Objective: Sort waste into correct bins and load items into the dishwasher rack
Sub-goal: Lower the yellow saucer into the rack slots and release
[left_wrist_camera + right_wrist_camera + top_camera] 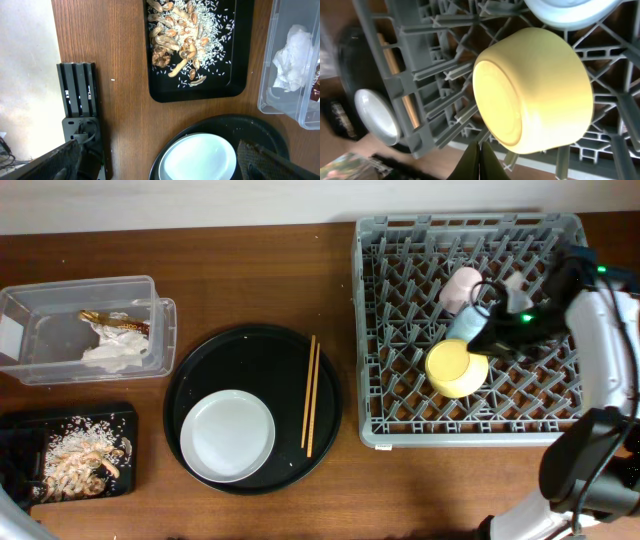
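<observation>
Right wrist view, entry one: my right pincer [480,157], fingertips together with only a thin seam between them and nothing clamped. It sits just beside the lower rim of the yellow bowl [535,90]; I cannot tell whether the two touch.

- Yellow bowl: among the pegs of the dishwasher rack [430,75], its underside turned toward my camera.
- Light blue cup [570,12]: in the rack, just beside the bowl.
- Pink cup [460,288]: in the rack, just past the blue cup toward the far edge.

Left wrist view, entry two: my left pincer [157,150], fingers spread wide apart, holding nothing, hanging above the white round plate [200,157].

- White round plate: on the round black tray [250,360], on its near left part.
- Chopsticks [310,395]: lying side by side on the same tray, to the right of the plate and apart from it.
- Shallow black tray [240,75]: on the counter [250,270] near the front left corner, holding the beige food scraps [175,35] with rice grains scattered around them.
- Clear tub [30,330]: on the counter behind the shallow black tray, holding the crumpled white napkin [115,352] and the brown-gold wrapper [115,320], the wrapper at the napkin's far side.
</observation>
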You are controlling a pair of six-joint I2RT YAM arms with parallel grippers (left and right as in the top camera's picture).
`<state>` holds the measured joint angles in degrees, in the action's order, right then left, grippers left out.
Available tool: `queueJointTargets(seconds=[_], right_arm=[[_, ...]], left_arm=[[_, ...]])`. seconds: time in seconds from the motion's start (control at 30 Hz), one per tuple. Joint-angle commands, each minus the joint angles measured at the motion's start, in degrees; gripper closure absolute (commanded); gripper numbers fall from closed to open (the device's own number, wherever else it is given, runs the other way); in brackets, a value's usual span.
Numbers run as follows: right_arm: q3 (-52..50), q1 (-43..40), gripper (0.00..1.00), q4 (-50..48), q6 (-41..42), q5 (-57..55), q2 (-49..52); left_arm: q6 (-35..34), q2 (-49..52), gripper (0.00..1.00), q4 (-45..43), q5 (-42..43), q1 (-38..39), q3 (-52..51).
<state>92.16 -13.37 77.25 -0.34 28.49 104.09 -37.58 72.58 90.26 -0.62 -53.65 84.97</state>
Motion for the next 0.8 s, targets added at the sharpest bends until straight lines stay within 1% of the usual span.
queueJointTargets(seconds=[0.0,0.03,0.17,0.23,0.33,0.37,0.4,0.43,0.47,0.53,0.57,0.63,0.77], right_arm=[[0.74,4.57,0.96,-0.74,8.28,-13.66,-0.55],[0.63,5.16,0.96,-1.07,10.56,-17.00,-0.50],[-1.07,5.16,0.96,-1.68,10.51,-16.48,2.08],[-3.32,5.16,0.96,-3.26,10.23,-13.77,2.16],[-3.63,5.16,0.96,-4.07,10.08,-14.21,2.16],[-3.63,5.16,0.96,-4.04,10.40,-15.54,2.16],[-3.63,5.16,0.96,-3.72,13.44,-20.61,2.16],[-3.61,5.16,0.96,-3.32,13.51,-20.11,2.14],[-3.61,5.18,0.96,-2.47,12.81,-16.65,2.03],[-3.61,5.18,0.96,-1.01,7.19,-4.70,1.44],[-3.61,5.33,0.96,-0.26,5.57,-0.87,0.98],[-3.61,8.28,0.94,0.07,3.69,1.05,-0.92],[-3.61,17.44,0.82,-0.59,3.76,0.85,-1.27]], left_arm=[[-0.55,-0.33,0.01,0.04,-0.02,0.00,0.02],[-0.55,-0.33,0.01,0.04,-0.02,0.00,0.02],[-0.55,-0.33,0.01,0.04,-0.02,0.00,0.02],[-0.55,-0.33,0.01,0.04,-0.02,0.00,0.02],[-0.55,-0.33,0.01,0.04,-0.02,0.00,0.02],[-0.55,-0.33,0.01,0.07,-0.02,0.00,0.02],[-0.55,-0.33,0.01,0.07,-0.02,0.00,0.02],[-0.55,-0.33,0.01,0.04,-0.02,0.00,0.02],[-0.55,-0.33,0.01,0.07,-0.02,0.00,0.02],[-0.55,-0.33,0.01,0.04,-0.02,0.00,0.02],[-0.55,-0.33,0.01,0.04,-0.02,0.00,0.02],[-0.55,-0.33,0.01,0.07,-0.02,0.00,0.02],[-0.55,-0.33,0.01,0.07,-0.02,0.00,0.02]])
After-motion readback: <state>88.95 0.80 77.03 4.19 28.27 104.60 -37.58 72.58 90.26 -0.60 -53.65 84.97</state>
